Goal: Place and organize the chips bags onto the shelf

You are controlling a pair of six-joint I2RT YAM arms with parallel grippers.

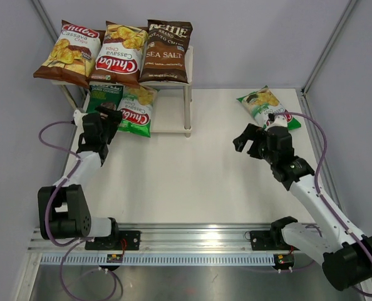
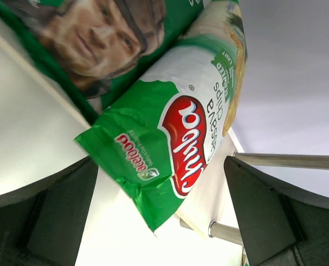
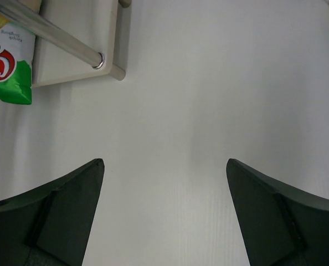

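Observation:
The shelf (image 1: pixel 187 94) stands at the back left. Its top board holds two brown Chuba bags (image 1: pixel 69 53) (image 1: pixel 119 54) and the Kettle Sea Salt bag (image 1: pixel 167 51). The lower board holds the dark green face bag (image 1: pixel 103 96) and a green Chuba bag (image 1: pixel 138 110). A second green Chuba bag (image 1: pixel 265 105) lies flat on the table at the right. My left gripper (image 1: pixel 111 117) is open just in front of the lower bags; its wrist view shows the green Chuba bag (image 2: pixel 175 138) and the face bag (image 2: pixel 98 33) close up. My right gripper (image 1: pixel 247 142) is open and empty over bare table.
The white table (image 1: pixel 198 175) has grey walls at the back and sides. A metal rail (image 1: pixel 192 241) with both arm bases runs along the near edge. The right wrist view shows the shelf's metal leg (image 3: pixel 54 36) and lower board corner (image 3: pixel 76 61).

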